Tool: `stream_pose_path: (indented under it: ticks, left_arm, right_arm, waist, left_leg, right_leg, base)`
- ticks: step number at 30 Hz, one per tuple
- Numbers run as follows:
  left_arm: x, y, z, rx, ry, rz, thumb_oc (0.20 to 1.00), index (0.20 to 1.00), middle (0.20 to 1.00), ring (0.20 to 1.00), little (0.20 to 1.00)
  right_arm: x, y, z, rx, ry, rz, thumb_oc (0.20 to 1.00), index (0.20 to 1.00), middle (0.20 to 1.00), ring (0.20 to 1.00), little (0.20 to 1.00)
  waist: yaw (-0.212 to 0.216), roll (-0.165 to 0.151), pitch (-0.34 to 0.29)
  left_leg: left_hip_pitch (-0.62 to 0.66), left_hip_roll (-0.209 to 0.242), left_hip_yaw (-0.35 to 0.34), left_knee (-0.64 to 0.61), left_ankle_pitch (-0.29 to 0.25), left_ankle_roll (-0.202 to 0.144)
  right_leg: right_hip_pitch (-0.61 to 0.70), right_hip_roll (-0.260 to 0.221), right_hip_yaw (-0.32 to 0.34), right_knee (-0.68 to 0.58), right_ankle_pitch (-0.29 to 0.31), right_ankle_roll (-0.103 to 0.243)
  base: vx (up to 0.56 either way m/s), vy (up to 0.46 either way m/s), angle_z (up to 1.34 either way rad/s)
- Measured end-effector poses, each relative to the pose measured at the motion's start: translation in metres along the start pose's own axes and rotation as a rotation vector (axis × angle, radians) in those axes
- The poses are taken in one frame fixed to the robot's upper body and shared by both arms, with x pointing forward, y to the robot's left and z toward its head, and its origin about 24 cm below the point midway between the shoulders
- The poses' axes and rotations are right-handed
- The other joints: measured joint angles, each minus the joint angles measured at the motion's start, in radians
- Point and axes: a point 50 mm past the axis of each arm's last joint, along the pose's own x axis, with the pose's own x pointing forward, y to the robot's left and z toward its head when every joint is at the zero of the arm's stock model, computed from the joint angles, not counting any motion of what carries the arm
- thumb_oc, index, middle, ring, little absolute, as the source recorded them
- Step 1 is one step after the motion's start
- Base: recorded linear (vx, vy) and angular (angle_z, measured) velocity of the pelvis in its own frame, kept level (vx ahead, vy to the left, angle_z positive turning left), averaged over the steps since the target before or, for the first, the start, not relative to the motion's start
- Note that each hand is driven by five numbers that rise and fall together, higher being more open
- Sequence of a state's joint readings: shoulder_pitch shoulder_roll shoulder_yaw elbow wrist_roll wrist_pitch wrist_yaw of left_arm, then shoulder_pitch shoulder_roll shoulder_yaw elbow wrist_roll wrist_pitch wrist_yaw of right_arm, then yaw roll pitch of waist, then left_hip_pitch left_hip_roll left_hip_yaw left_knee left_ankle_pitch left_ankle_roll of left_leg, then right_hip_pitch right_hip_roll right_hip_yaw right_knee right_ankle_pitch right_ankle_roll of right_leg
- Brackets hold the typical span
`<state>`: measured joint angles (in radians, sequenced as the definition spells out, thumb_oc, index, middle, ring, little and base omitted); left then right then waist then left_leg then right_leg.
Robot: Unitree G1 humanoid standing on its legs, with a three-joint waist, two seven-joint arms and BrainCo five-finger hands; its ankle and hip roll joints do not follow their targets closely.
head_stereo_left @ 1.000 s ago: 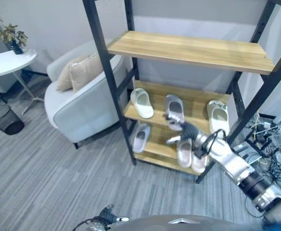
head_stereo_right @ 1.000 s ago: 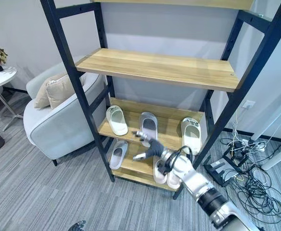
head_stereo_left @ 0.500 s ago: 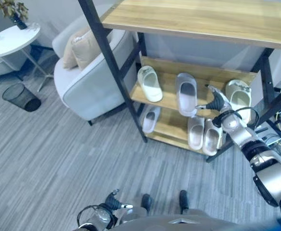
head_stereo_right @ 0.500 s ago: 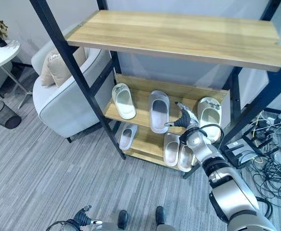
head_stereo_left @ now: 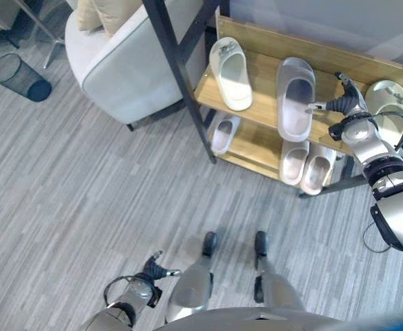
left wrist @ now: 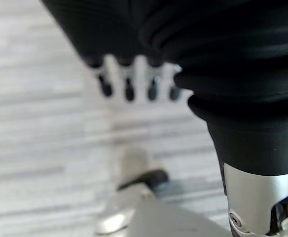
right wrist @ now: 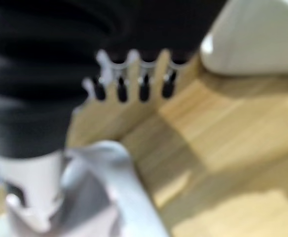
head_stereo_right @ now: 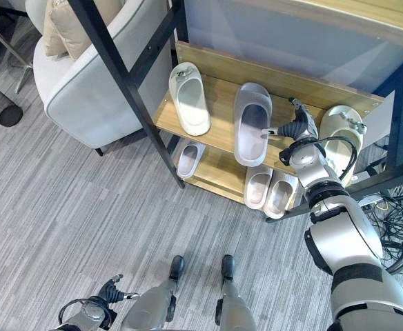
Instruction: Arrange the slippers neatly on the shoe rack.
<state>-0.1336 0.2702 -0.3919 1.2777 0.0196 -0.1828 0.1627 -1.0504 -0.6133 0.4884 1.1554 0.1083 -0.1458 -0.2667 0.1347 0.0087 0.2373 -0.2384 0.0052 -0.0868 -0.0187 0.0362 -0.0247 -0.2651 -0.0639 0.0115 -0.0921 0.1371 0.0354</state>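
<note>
Grey slipper point(head_stereo_right: 252, 132) just beside right hand point(head_stereo_right: 297, 131)

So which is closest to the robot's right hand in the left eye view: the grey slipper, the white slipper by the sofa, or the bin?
From the right hand:
1. Grey slipper, right beside it on the same shelf.
2. White slipper, at the shelf's sofa end.
3. Bin, on the floor past the armchair.

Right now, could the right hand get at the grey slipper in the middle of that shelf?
Probably yes. The right hand is over the shelf beside the grey slipper, its thumb at the slipper's edge and fingers open. Nothing lies between them. The white slipper sits on the hand's other side.
</note>
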Motion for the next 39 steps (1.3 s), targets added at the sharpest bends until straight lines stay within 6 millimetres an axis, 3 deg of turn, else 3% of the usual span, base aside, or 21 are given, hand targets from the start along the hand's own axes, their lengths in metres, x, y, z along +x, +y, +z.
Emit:
stream_pose_path:
  ticks: [14, 19, 20, 21, 24, 27, 34, 39]
  left_arm:
    - [0.002, 0.002, 0.019, 0.015, -0.101, 0.021, 1.000, 1.000, 1.000, 1.000, 1.000]
    - [0.001, 0.002, 0.019, 0.020, -0.115, 0.028, 1.000, 1.000, 1.000, 1.000, 1.000]
    - [0.001, 0.002, 0.018, 0.020, -0.114, 0.028, 1.000, 1.000, 1.000, 1.000, 1.000]
    - [0.001, 0.001, 0.017, 0.020, -0.111, 0.026, 1.000, 1.000, 1.000, 1.000, 1.000]
    - [-0.001, -0.002, 0.012, 0.030, -0.096, 0.015, 1.000, 1.000, 1.000, 1.000, 1.000]
    - [-0.001, -0.002, 0.009, 0.033, -0.085, 0.014, 1.000, 1.000, 1.000, 1.000, 1.000]
    - [-0.001, -0.003, 0.010, 0.031, -0.085, 0.014, 1.000, 1.000, 1.000, 1.000, 1.000]
    - [-0.001, -0.003, 0.017, 0.015, -0.110, 0.018, 1.000, 1.000, 1.000, 1.000, 1.000]
  right_arm:
    - [0.006, -0.037, -0.006, -0.038, 0.041, -0.099, 1.000, 1.000, 1.000, 1.000, 1.000]
    - [0.006, -0.055, -0.017, 0.049, 0.124, -0.183, 1.000, 1.000, 1.000, 1.000, 1.000]
    - [0.006, -0.061, -0.020, 0.073, 0.138, -0.202, 0.492, 0.492, 0.492, 0.492, 0.492]
    - [0.005, -0.068, -0.022, 0.108, 0.147, -0.226, 0.200, 0.200, 0.200, 0.200, 0.200]
    - [0.003, -0.086, -0.027, 0.129, 0.161, -0.298, 0.200, 0.200, 0.200, 0.200, 0.200]
    - [0.004, -0.076, -0.024, 0.149, 0.151, -0.275, 0.200, 0.200, 0.200, 0.200, 0.200]
    - [-0.002, -0.017, -0.008, 0.255, 0.058, -0.183, 0.200, 0.200, 0.200, 0.200, 0.200]
    - [-0.036, 0.027, -0.026, 0.383, 0.036, -0.148, 0.200, 0.200, 0.200, 0.200, 0.200]
  waist:
    - [0.047, -0.006, 0.005]
    - [0.050, -0.005, 0.004]
    - [0.055, -0.005, 0.004]
    - [0.072, -0.003, 0.003]
    - [0.077, 0.002, -0.005]
    - [0.076, 0.002, -0.017]
    - [0.047, 0.000, -0.040]
    - [0.011, -0.010, -0.045]
  left_leg:
    - [-0.067, -0.010, -0.008, 0.001, 0.006, 0.005]
    - [-0.096, -0.010, -0.041, -0.016, 0.029, -0.002]
    - [-0.098, -0.010, -0.049, -0.019, 0.033, -0.003]
    - [-0.107, -0.014, -0.060, -0.019, 0.037, -0.005]
    - [-0.131, -0.023, -0.082, -0.018, 0.048, -0.004]
    - [-0.130, -0.026, -0.082, -0.017, 0.048, -0.004]
    - [-0.118, -0.027, -0.081, -0.013, 0.051, -0.004]
    - [-0.060, -0.027, -0.055, -0.020, 0.050, -0.004]
  right_leg:
    - [-0.059, -0.011, -0.017, 0.000, 0.006, 0.007]
    - [-0.079, -0.014, -0.051, 0.000, 0.004, 0.009]
    - [-0.080, -0.014, -0.056, 0.000, 0.003, 0.010]
    - [-0.086, -0.017, -0.067, 0.000, 0.004, 0.010]
    - [-0.098, -0.026, -0.087, 0.000, 0.004, 0.010]
    - [-0.096, -0.029, -0.087, 0.000, 0.005, 0.011]
    - [-0.084, -0.029, -0.085, 0.000, 0.008, 0.015]
    - [-0.038, -0.029, -0.068, 0.000, 0.008, 0.016]
  base:
    - [0.02, 0.008, 0.02]
    - [0.04, -0.002, 0.20]
    - [0.03, -0.010, 0.24]
    - [0.04, -0.010, 0.24]
    - [0.03, -0.001, 0.24]
    - [0.00, 0.000, 0.00]
    - [-0.02, -0.003, 0.00]
    - [-0.05, -0.048, -0.10]
